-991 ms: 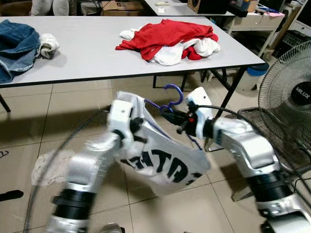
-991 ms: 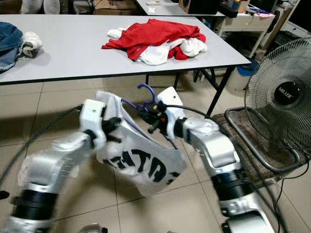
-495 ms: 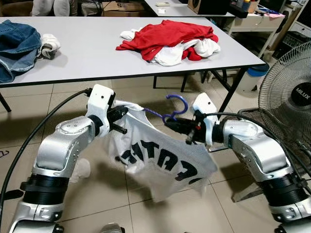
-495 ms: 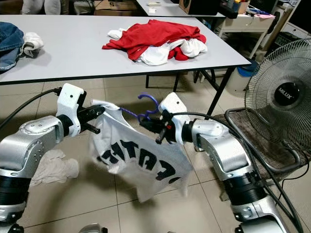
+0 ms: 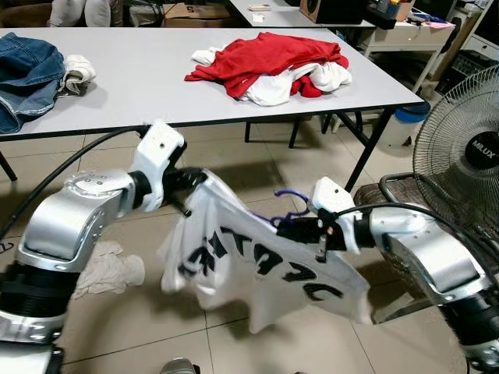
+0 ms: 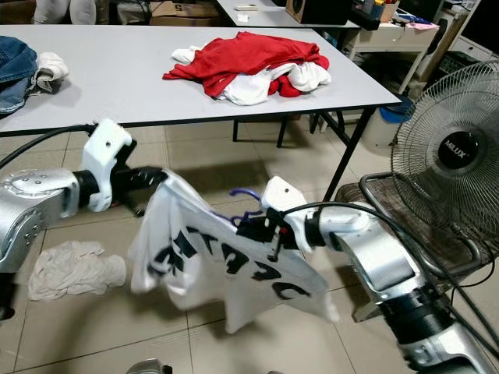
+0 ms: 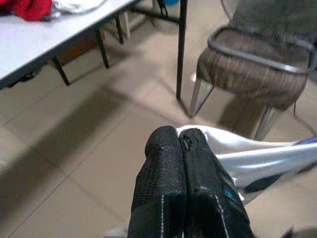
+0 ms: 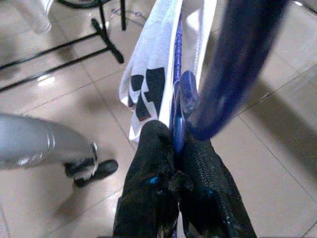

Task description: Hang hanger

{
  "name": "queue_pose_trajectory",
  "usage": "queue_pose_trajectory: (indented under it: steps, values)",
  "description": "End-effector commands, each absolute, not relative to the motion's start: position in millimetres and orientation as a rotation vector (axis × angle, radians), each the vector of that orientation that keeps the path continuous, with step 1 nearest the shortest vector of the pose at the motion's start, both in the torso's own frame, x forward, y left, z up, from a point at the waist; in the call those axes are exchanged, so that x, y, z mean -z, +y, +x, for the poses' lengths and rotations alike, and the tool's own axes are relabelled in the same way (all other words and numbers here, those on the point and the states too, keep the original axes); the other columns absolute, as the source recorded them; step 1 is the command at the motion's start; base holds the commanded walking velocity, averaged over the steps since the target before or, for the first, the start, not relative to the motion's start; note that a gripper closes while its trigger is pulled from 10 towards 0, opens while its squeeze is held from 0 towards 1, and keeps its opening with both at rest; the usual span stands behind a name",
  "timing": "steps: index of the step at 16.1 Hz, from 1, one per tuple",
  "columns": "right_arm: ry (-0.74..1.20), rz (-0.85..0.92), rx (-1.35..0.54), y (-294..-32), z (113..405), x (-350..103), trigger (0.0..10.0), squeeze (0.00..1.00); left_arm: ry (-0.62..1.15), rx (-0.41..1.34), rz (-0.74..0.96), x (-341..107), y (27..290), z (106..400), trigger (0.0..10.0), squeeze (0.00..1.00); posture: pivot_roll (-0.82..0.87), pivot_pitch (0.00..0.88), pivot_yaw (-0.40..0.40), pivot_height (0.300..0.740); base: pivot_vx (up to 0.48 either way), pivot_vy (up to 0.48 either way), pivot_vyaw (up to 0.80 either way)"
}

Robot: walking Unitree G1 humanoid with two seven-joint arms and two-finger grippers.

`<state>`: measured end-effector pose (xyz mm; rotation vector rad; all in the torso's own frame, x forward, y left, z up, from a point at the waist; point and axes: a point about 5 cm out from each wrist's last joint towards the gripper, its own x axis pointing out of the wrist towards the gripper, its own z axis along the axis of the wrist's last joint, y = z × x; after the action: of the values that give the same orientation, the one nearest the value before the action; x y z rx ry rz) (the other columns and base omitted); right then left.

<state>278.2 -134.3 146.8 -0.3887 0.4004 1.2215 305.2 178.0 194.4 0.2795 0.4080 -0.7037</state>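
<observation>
The purple hanger (image 5: 290,209) is pinched at its neck by the right gripper (image 5: 290,228), its hook kept free above the fingers, presumably so it can be hooked over a rail. A white printed shirt (image 5: 257,265) is draped over the hanger. Its far shoulder is clamped by the left gripper (image 5: 185,185), apparently to keep the cloth spread. Beyond both grippers stands the desk (image 5: 140,86), with red clothes (image 5: 265,58) heaped on it.
</observation>
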Motion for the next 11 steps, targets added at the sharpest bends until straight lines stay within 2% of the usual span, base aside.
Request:
queue_pose_trajectory:
  steps: [1, 4, 6, 8, 11]
  values:
    - [0.378, -0.413, -1.241, -134, 277, -151, 10.0, 0.00, 0.392, 0.718, 0.300, -200, 175, 305, 0.0, 0.00, -0.02, 0.000, -0.061, 0.740, 0.000, 0.000, 0.00]
    - [0.289, -0.357, -1.223, -132, 281, -166, 10.0, 0.00, 0.431, 0.710, 0.427, -189, 177, 306, 0.0, 0.00, -0.01, 0.000, -0.057, 0.740, 0.000, 0.000, 0.00]
    - [0.297, -0.347, -1.290, -130, 274, -169, 10.0, 0.00, 0.395, 0.806, 0.350, -194, 160, 303, 0.0, 0.00, -0.02, 0.000, -0.057, 0.740, 0.000, 0.000, 0.00]
    - [0.327, -0.362, -1.212, -131, 281, -162, 10.0, 0.00, 0.377, 0.871, 0.329, -200, 151, 298, 0.0, 0.00, -0.02, 0.000, -0.056, 0.740, 0.000, 0.000, 0.00]
    - [0.341, -0.350, -1.179, -132, 284, -158, 10.0, 0.00, 0.367, 0.857, 0.350, -205, 157, 300, 0.0, 0.00, -0.02, 0.000, -0.058, 0.740, 0.000, 0.000, 0.00]
